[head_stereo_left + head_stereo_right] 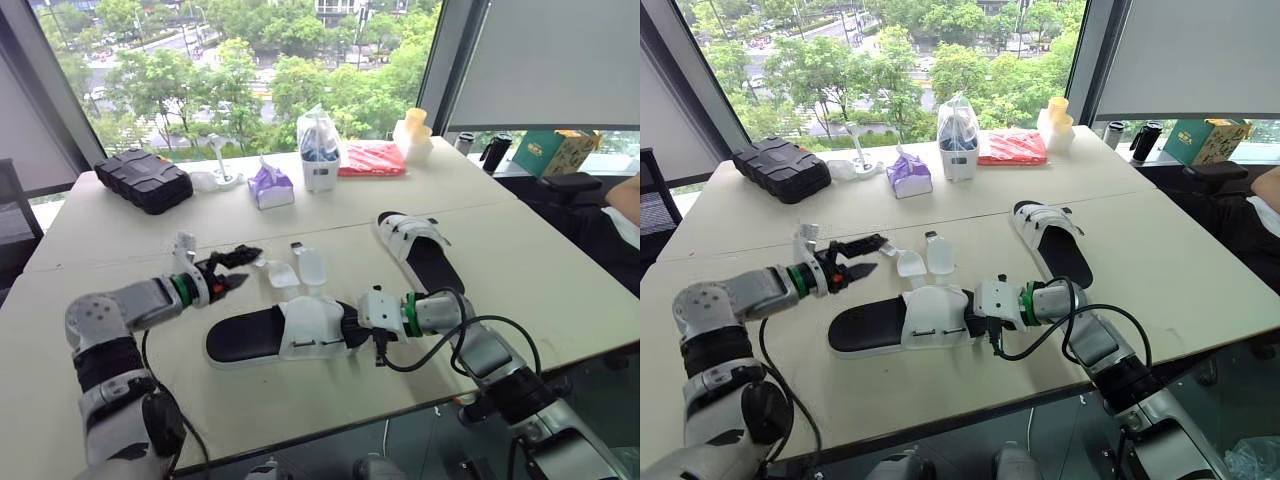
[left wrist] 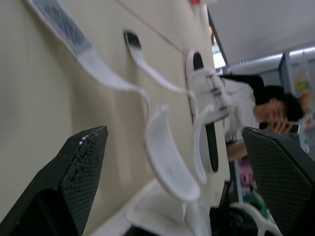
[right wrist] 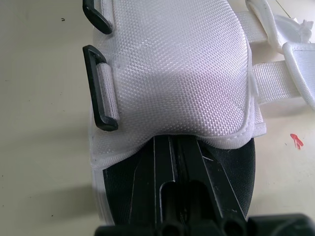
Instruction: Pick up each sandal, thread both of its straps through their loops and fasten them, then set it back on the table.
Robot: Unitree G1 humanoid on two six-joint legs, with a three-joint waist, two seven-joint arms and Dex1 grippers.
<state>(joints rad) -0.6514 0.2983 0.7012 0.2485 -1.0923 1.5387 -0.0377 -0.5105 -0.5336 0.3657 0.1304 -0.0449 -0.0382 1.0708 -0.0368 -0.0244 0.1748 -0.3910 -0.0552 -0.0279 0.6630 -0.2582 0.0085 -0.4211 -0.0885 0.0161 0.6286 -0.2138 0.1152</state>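
Currently the near sandal [image 1: 245, 338] lies flat on the table [image 1: 120, 230], close to the front edge and lengthwise along it, with the heel toward the left edge. The white upper [image 1: 305, 325] sits at the end nearer the right edge. Both straps [image 1: 283, 272] are undone and lie spread on the tabletop, pointing at the far edge. The two black loops [image 3: 101, 101] sit on the upper's front-edge side, with no strap through them.

Right gripper [image 1: 352, 325]: pushed into the sandal's toe opening between sole and upper. Fingers [image 3: 172, 162] are pressed together, tips hidden under the upper.

Left gripper [image 1: 248, 267]: just beside the strap ends, on their left-edge side, not touching them. Fingers are spread apart and hold nothing.

Second sandal [image 1: 420, 250]: beyond the right gripper, toward the right edge, lying at an angle. Cannot tell whether its straps are fastened.

Along the far edge are a black case [image 1: 145, 180], a purple tissue pack [image 1: 270, 185] and a red packet [image 1: 372, 158].
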